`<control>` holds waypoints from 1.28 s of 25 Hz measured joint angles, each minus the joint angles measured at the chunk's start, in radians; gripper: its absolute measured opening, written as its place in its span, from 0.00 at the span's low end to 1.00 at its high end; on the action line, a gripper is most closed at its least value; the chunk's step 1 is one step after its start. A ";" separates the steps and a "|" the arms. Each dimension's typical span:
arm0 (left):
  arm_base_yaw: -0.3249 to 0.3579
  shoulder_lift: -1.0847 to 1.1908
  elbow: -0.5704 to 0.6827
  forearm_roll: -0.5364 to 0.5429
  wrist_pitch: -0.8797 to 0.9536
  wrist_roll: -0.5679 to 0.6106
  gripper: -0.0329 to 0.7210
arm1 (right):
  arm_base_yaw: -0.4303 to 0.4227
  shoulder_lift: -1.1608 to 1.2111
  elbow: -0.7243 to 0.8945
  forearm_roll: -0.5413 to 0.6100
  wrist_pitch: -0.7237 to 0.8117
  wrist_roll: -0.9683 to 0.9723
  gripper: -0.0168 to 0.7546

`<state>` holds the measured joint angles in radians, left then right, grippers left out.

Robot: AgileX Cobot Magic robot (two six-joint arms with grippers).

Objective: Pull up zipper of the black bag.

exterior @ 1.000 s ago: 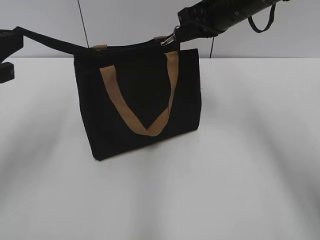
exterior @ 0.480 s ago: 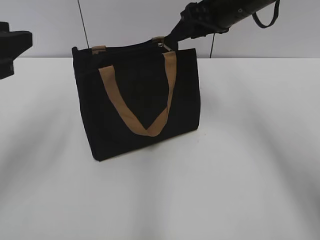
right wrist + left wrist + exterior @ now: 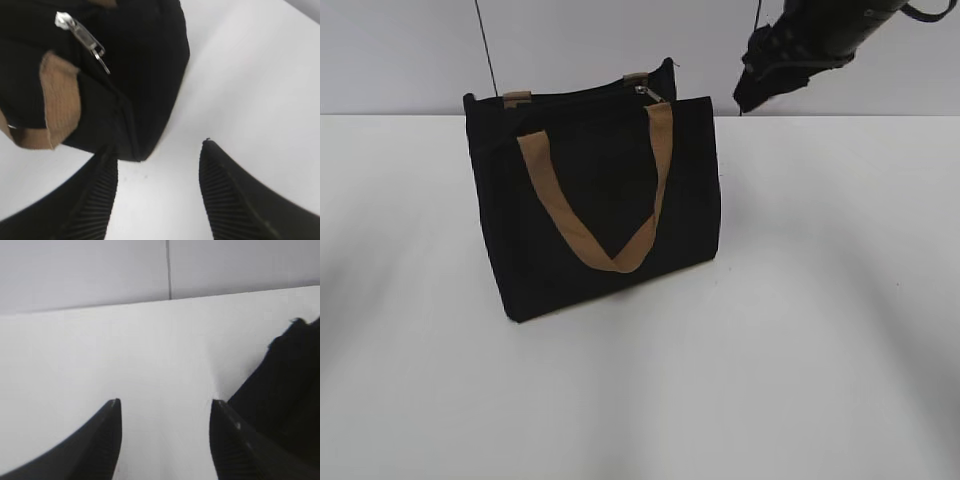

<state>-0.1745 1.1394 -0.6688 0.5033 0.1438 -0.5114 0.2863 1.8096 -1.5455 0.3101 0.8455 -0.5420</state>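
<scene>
The black bag (image 3: 600, 200) stands upright on the white table with its tan strap handles (image 3: 610, 250) hanging down its front. The silver zipper pull (image 3: 648, 93) lies at the right end of the bag's top edge; in the right wrist view it shows as a loose metal tab (image 3: 85, 37) on the bag (image 3: 140, 60). My right gripper (image 3: 752, 98) is open and empty, raised to the right of the bag and apart from it; its jaws (image 3: 157, 150) frame bare table. My left gripper (image 3: 165, 407) is open and empty, out of the exterior view, with the bag's edge (image 3: 290, 380) at its right.
The white table (image 3: 820, 300) spreads around the bag. A pale wall (image 3: 570, 40) with a thin dark cable (image 3: 485, 45) stands behind it.
My right gripper let go of the zipper pull and drew back to the right. My left arm left the bag's left corner and went out of the exterior view.
</scene>
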 joint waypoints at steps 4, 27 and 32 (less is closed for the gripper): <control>0.000 0.016 -0.098 -0.176 0.260 0.031 0.60 | -0.001 -0.032 0.000 -0.130 0.112 0.151 0.54; 0.000 0.251 -0.452 -0.565 1.034 0.322 0.60 | -0.220 -0.188 0.145 -0.197 0.366 0.448 0.54; 0.000 0.218 -0.436 -0.565 1.064 0.366 0.60 | -0.220 -0.390 0.395 -0.163 0.367 0.449 0.54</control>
<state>-0.1745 1.3572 -1.1051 -0.0613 1.2078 -0.1458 0.0659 1.4195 -1.1508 0.1468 1.2123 -0.0926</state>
